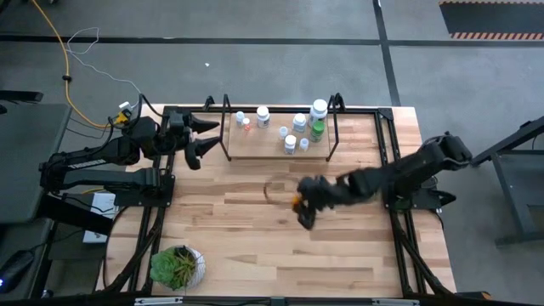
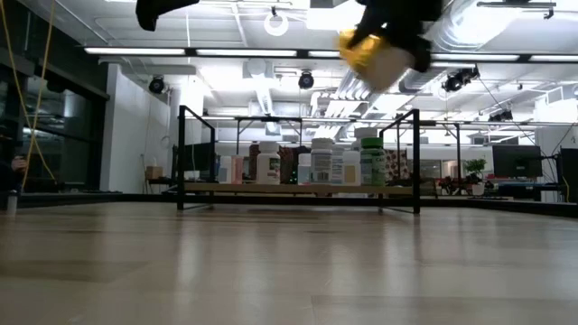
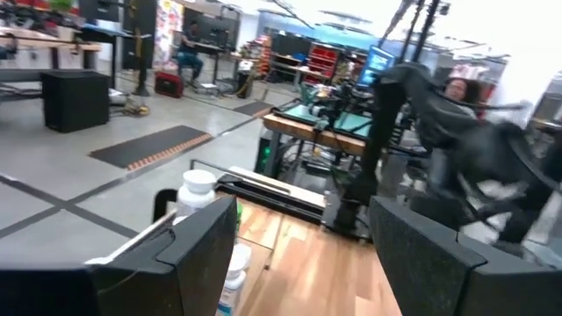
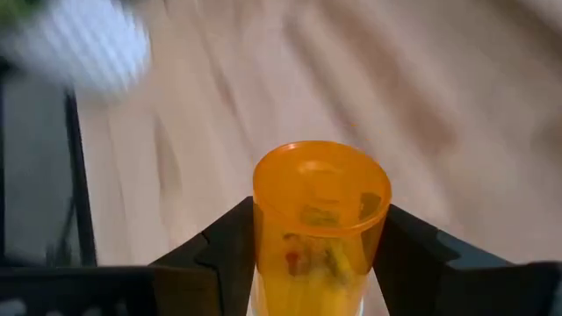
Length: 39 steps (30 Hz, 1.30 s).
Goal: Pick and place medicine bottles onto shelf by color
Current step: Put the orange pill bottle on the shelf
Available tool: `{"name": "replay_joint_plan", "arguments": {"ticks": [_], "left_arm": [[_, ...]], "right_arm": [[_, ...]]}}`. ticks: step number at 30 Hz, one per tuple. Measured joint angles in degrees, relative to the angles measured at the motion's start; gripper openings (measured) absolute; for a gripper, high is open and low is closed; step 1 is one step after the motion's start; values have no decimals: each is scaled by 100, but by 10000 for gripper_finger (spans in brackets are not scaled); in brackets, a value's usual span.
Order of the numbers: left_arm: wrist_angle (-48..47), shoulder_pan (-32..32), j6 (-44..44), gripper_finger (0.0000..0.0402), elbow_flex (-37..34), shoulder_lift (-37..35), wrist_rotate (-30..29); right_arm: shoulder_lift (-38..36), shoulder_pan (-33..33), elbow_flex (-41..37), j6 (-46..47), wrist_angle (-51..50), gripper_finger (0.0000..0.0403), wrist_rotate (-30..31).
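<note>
Your right gripper (image 1: 299, 204) is clamped on an orange bottle (image 4: 320, 219), lifted above mid-table, near of the shelf (image 1: 255, 144). Your left gripper (image 1: 204, 136) waits with fingers spread just left of the shelf, where white and green bottles (image 1: 297, 127) stand.

The pale wooden table (image 1: 255, 246) is carrying a low light-wood shelf in a thin black wire frame (image 1: 255, 146) near its far edge. Small white-capped pill bottles (image 1: 294, 122) are standing on the shelf, with a green bottle (image 1: 317, 130) near its right end. The right gripper (image 1: 301, 204) is hanging over the middle of the table, gripping a small orange bottle (image 1: 295, 201). The left gripper (image 1: 206, 136) is waiting just beside the shelf's left end, jaws apart. A green potted plant (image 1: 177, 265) is sitting at the near left corner.
</note>
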Motion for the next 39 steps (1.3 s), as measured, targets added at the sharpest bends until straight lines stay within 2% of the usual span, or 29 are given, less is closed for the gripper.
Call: {"name": "replay_joint_plan", "arguments": {"ticks": [5, 8, 14, 18, 21, 30, 39], "left_arm": [[21, -21, -241, 250, 1, 80, 260], [28, -172, -258, 250, 1, 266, 254], [427, -770, 464, 250, 2, 985, 134], [396, -1113, 1140, 252, 205, 1483, -290], [397, -1215, 1221, 262, 448, 1750, -375], [459, -1222, 203, 309, 1039, 2642, -87], [449, -1042, -655, 314, 1377, 3116, 568]], "right_arm": [[-236, -790, 0, -832, 1327, 179, 115], [-267, -1173, 0, -1136, 2251, 179, -63], [-234, -1642, 4, -1273, 3480, 179, -604], [-234, -1790, 4, -1273, 3802, 179, -644], [-234, -1847, 4, -1275, 3948, 179, -648], [-234, -1876, 4, -1683, 4238, 179, -895], [-234, -1876, 4, -2027, 4245, 179, -1124]]}}
